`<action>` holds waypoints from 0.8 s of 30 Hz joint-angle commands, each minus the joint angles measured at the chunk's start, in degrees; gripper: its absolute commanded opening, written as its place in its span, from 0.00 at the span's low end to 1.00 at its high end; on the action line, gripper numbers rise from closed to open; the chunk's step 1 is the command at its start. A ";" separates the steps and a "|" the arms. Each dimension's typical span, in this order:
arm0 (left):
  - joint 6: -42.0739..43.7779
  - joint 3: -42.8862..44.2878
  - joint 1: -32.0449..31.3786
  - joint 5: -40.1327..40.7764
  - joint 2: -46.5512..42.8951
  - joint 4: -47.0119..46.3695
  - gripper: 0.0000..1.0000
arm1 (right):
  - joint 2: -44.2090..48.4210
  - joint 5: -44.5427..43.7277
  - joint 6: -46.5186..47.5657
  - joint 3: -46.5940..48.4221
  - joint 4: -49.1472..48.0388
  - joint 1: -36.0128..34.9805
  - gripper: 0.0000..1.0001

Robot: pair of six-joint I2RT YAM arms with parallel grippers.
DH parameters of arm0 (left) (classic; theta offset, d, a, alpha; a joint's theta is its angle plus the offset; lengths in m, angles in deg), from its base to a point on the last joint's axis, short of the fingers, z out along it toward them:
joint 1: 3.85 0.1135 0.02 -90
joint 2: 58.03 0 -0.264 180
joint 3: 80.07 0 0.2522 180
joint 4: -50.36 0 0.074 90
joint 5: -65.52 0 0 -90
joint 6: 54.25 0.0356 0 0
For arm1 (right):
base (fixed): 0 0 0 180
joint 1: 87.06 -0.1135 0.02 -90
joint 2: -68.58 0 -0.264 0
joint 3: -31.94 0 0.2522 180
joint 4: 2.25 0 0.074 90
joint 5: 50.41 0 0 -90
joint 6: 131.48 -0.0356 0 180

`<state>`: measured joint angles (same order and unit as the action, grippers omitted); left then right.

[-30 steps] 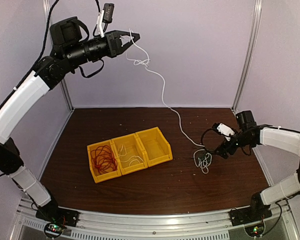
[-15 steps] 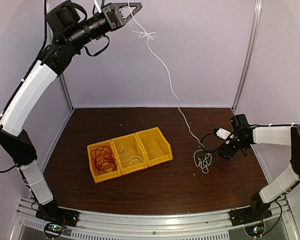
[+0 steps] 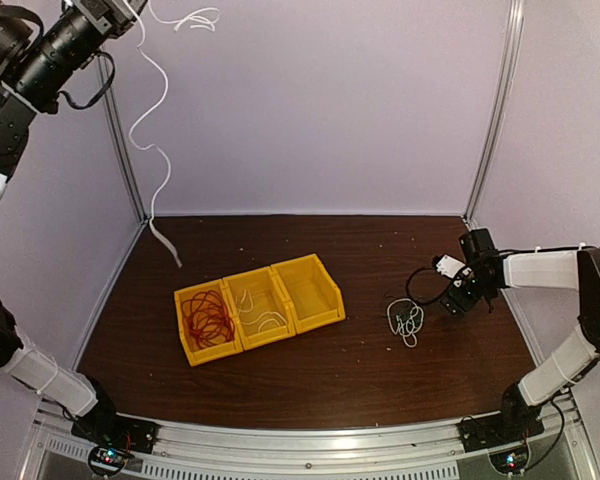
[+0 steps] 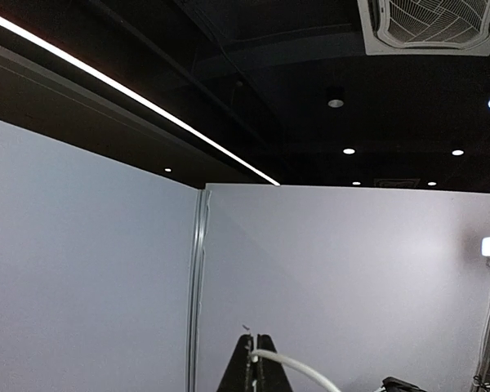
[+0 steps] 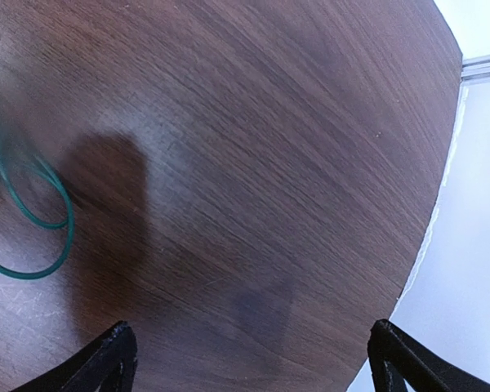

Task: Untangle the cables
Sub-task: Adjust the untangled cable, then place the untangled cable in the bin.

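The left arm is raised high above the far left corner of the dark brown wooden table. Its left gripper is clamped on a long thin white cable, which dangles in loose waves towards that corner. Near the right edge lies a small tangle of thin green, white and black cables. The right gripper sits low beside it, fingers spread wide, holding nothing. At the table's centre are three yellow plastic bins. The left bin holds coiled red cables and the middle one short white strands.
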<state>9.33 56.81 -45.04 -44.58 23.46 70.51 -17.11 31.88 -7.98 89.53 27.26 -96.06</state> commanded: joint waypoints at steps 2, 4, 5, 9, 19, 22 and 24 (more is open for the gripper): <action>3.88 -16.59 0.41 7.01 -4.66 2.65 0.00 | 4.97 1.43 -2.29 1.68 0.14 -0.15 1.00; 4.35 -21.69 0.41 8.46 -5.52 5.08 0.00 | 6.24 1.72 -2.67 1.41 0.04 -0.14 1.00; 4.61 -22.96 0.41 8.79 -5.75 6.37 0.00 | 6.76 1.73 -2.73 1.23 -0.13 -0.15 1.00; 6.16 -28.55 0.41 8.69 -7.38 9.05 0.00 | 8.12 3.62 -3.21 1.51 0.13 -0.15 1.00; 7.44 -37.67 0.41 13.94 -5.50 6.81 0.00 | 9.17 5.58 -3.22 1.33 0.14 -0.15 1.00; 8.29 -38.63 0.41 14.35 -3.82 6.31 0.00 | 9.22 5.95 -3.09 0.89 0.25 -0.15 1.00; 8.63 -38.10 0.41 14.29 -2.57 6.54 0.00 | 9.34 5.92 -2.93 0.58 -0.01 -0.15 1.00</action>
<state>16.04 19.23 -45.04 -31.57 18.39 80.00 -8.26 37.06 -10.39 89.69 27.43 -96.06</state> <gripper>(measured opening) 0.008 0.997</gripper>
